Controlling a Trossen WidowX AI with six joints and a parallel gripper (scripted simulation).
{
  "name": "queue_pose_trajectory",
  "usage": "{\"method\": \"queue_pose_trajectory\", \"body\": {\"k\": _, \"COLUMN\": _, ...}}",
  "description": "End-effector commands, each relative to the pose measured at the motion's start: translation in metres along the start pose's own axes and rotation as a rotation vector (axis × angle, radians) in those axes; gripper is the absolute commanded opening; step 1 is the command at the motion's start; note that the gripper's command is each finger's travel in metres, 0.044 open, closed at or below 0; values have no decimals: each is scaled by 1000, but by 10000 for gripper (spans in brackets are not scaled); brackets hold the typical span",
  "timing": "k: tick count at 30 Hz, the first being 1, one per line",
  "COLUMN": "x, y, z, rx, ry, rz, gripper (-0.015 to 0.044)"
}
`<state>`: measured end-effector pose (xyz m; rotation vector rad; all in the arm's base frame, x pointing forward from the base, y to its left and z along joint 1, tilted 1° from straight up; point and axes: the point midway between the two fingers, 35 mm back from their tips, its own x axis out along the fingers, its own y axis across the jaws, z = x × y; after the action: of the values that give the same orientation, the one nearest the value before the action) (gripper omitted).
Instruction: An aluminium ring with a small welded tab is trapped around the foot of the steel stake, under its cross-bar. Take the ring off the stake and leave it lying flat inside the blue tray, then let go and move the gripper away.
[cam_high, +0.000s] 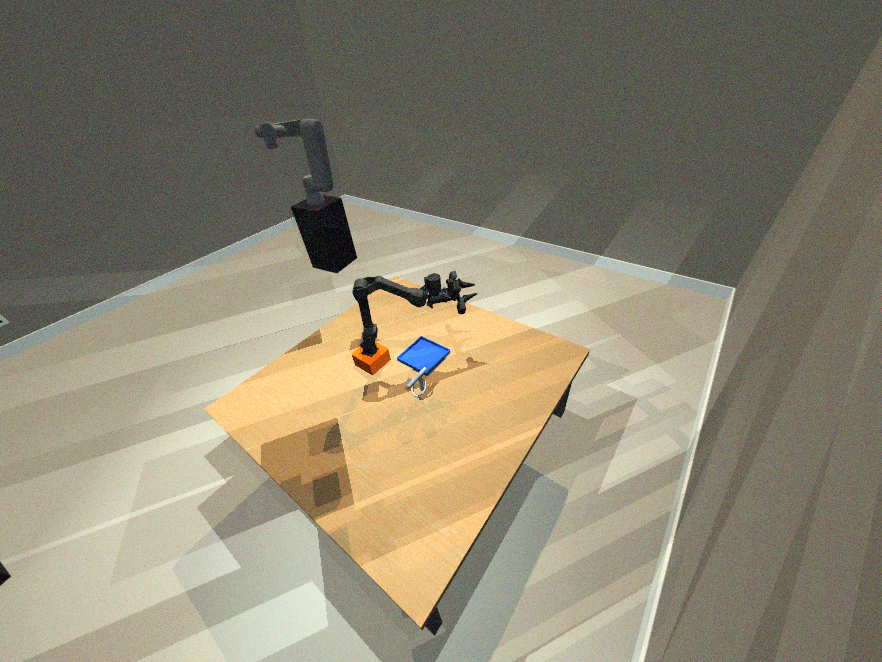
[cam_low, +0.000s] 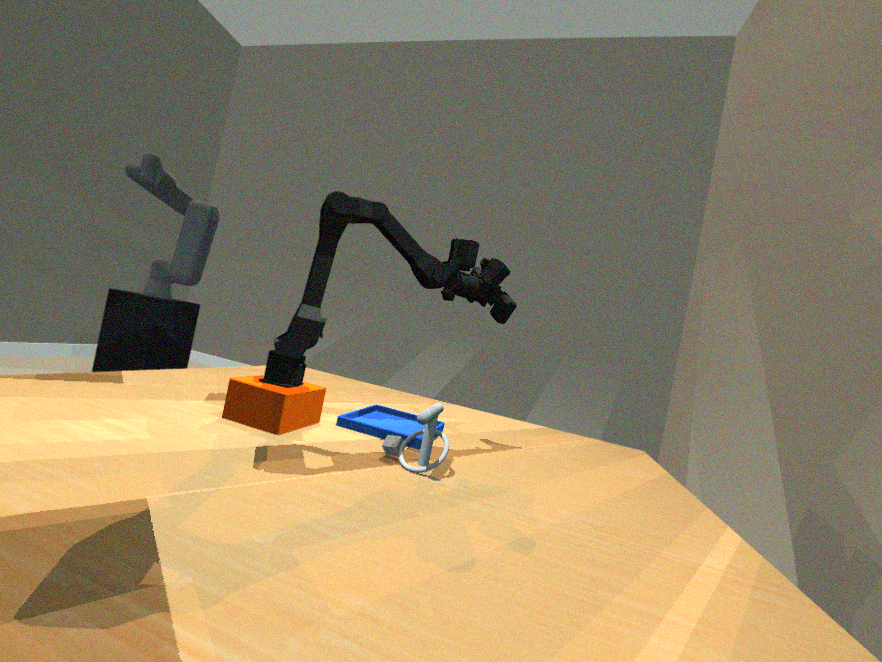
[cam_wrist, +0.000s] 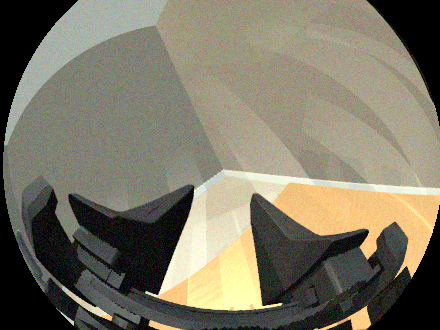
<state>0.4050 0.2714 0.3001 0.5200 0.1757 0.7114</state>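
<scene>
The pale ring (cam_high: 418, 396) (cam_low: 446, 448) encircles the lower post of the steel stake (cam_low: 426, 443), below the cross-bar (cam_high: 417, 377) (cam_low: 429, 413). It looks tilted up on edge, with its grey block-shaped tab (cam_low: 392, 446) at its left side in the exterior view. The blue tray (cam_high: 423, 352) (cam_low: 356, 425) is empty and lies just behind the stake. My gripper (cam_high: 474, 289) (cam_wrist: 223, 195) is open, with nothing between its fingers. It is high above the table, beyond the tray and away from the ring. Its fingertips are hidden in the exterior view. The wrist view shows neither ring, stake nor tray.
My arm stands on an orange block (cam_high: 370, 359) (cam_low: 274, 406) beside the tray. A second grey arm on a black pedestal (cam_high: 324, 235) (cam_low: 146, 331) stands off the table at the back left. The wooden table (cam_high: 441, 484) (cam_low: 427, 598) carries shadows of the arm.
</scene>
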Motion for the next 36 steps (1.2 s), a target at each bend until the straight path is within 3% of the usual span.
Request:
{"method": "queue_pose_trajectory", "body": {"k": 1, "x": -20, "y": -39, "z": -17, "rx": -10, "ry": 67, "rz": -120, "gripper": 200}}
{"method": "queue_pose_trajectory", "body": {"k": 10, "x": -64, "y": -103, "z": -54, "rx": -6, "ry": 200, "rz": -322, "gripper": 200}}
{"method": "queue_pose_trajectory", "body": {"k": 19, "x": -138, "y": -168, "z": -107, "rx": 27, "ry": 386, "rz": -565, "gripper": 200}}
{"method": "queue_pose_trajectory", "body": {"k": 29, "x": -233, "y": -198, "z": -149, "rx": 12, "ry": 564, "rz": -740, "gripper": 200}}
{"method": "queue_pose_trajectory", "body": {"k": 36, "x": -264, "y": -212, "z": -163, "rx": 83, "ry": 587, "rz": -839, "gripper": 200}}
